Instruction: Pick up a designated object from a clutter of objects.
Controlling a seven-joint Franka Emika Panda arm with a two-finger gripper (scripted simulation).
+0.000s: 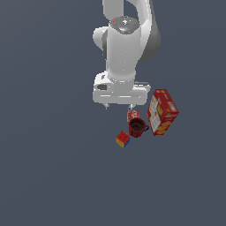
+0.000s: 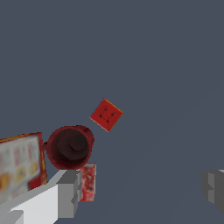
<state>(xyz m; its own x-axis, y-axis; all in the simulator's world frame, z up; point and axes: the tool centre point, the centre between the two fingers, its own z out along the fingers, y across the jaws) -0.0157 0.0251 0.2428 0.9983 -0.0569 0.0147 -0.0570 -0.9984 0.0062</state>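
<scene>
The small red package point(image 1: 132, 115) with white lettering stands on the floor just behind the dark red mug point(image 1: 138, 128). In the wrist view the package point(image 2: 89, 181) shows partly behind one finger point(image 2: 68, 193), outside the gap between the fingers. My gripper point(image 1: 118, 106) is open and empty, above the floor, with one fingertip close over the package. In the wrist view the gripper point(image 2: 140, 190) has its jaws wide apart. The mug point(image 2: 70, 147) is upright and open.
A large red-and-yellow cracker box point(image 1: 161, 112) stands at the exterior view's right of the mug; it also shows in the wrist view point(image 2: 19, 166). A small multicoloured cube point(image 1: 122, 139) lies in front of the mug, and shows in the wrist view point(image 2: 106, 114).
</scene>
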